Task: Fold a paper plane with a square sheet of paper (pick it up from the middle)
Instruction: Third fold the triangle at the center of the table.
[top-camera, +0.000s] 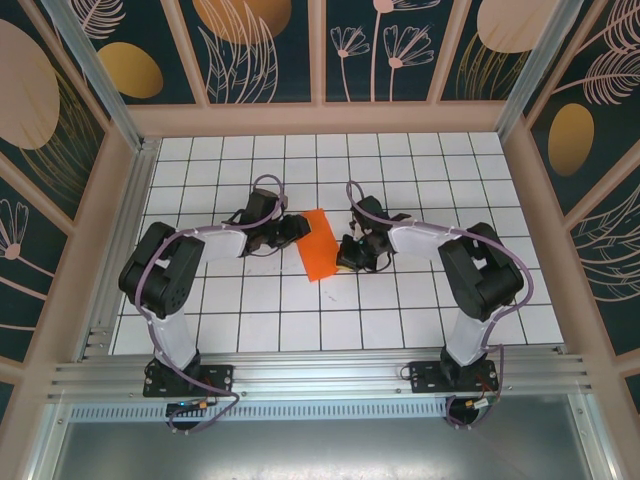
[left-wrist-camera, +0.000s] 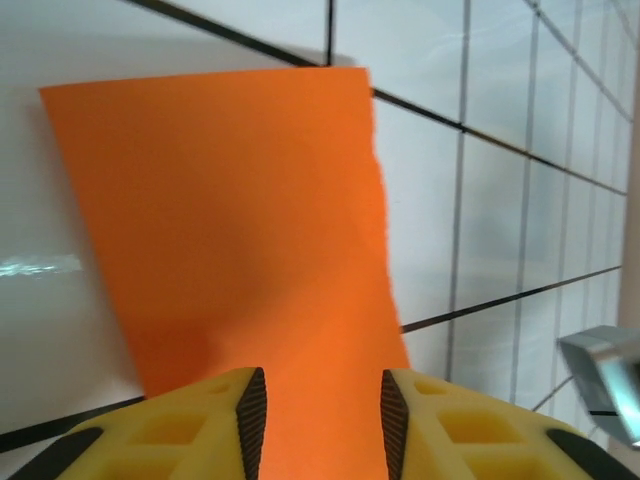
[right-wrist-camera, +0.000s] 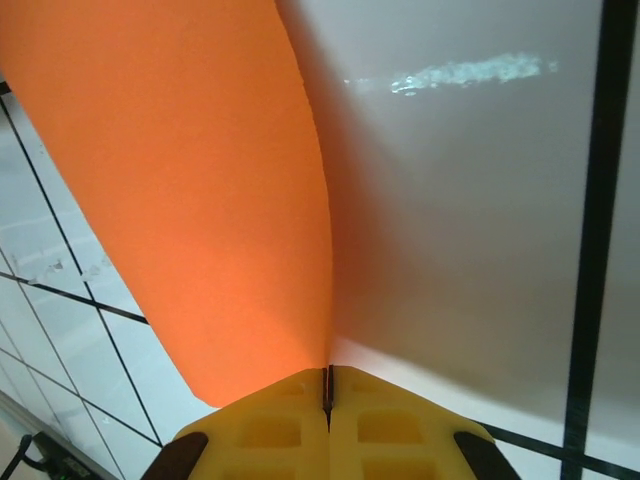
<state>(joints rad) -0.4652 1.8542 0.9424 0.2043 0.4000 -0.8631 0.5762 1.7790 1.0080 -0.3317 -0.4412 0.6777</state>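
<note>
The square sheet of paper, bright orange, shows as a narrow tilted strip at the middle of the grid table. My right gripper is at its right edge and is shut on that edge. From the jaws the sheet curves up and away to the left. My left gripper is at the strip's upper left. Its yellow fingers stand apart over the flat sheet, with orange showing between the pads. A paper plane is out of view.
White tiles of the table spread out on all sides of the sheet. Wooden frame walls enclose the table, and an aluminium rail runs along the near edge. A grey metal piece sits low on the right in the left wrist view.
</note>
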